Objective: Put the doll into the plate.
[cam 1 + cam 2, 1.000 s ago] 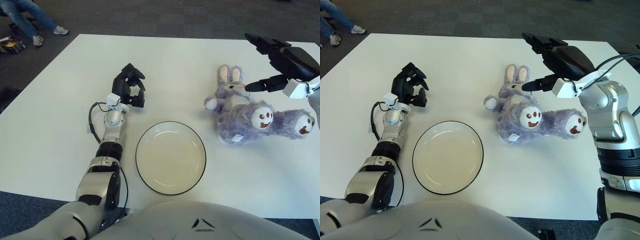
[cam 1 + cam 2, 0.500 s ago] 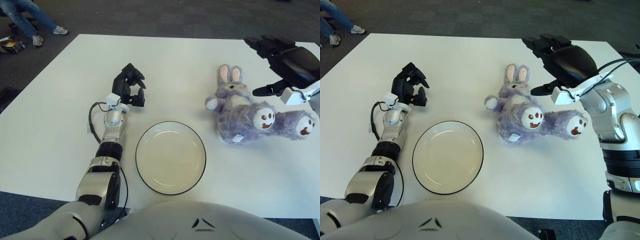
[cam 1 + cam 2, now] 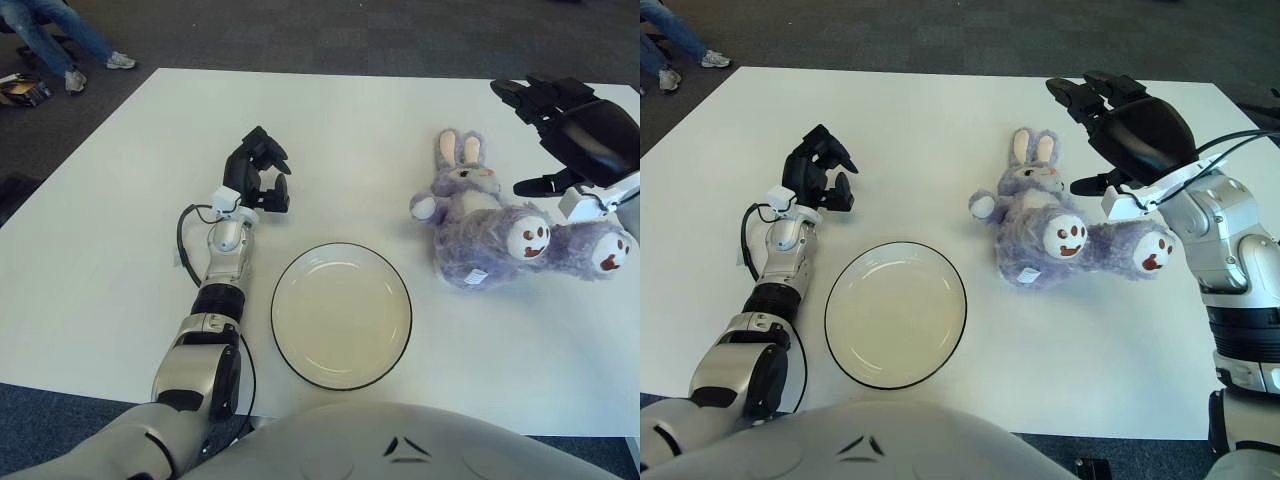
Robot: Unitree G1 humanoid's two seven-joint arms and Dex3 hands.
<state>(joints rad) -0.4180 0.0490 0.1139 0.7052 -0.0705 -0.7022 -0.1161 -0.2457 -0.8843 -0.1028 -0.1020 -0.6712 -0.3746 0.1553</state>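
A purple plush rabbit doll [image 3: 490,225] lies on its back on the white table, ears pointing away from me and two brown-soled feet toward the right. A cream plate with a dark rim [image 3: 341,315] sits empty at the front centre, left of the doll. My right hand [image 3: 1110,135] hovers just above and to the right of the doll's head, fingers spread, holding nothing. My left hand [image 3: 258,172] shows above the table, up and to the left of the plate, fingers nearly closed.
The white table [image 3: 110,250] fills most of the view, with dark carpet beyond its far edge. A person's legs [image 3: 60,35] stand at the far left corner. A black cable [image 3: 183,235] loops beside my left forearm.
My right hand has turned and drawn back slightly to the right, away from the doll's head, its thumb lifting off the plush. The doll, plate and left arm stay put.
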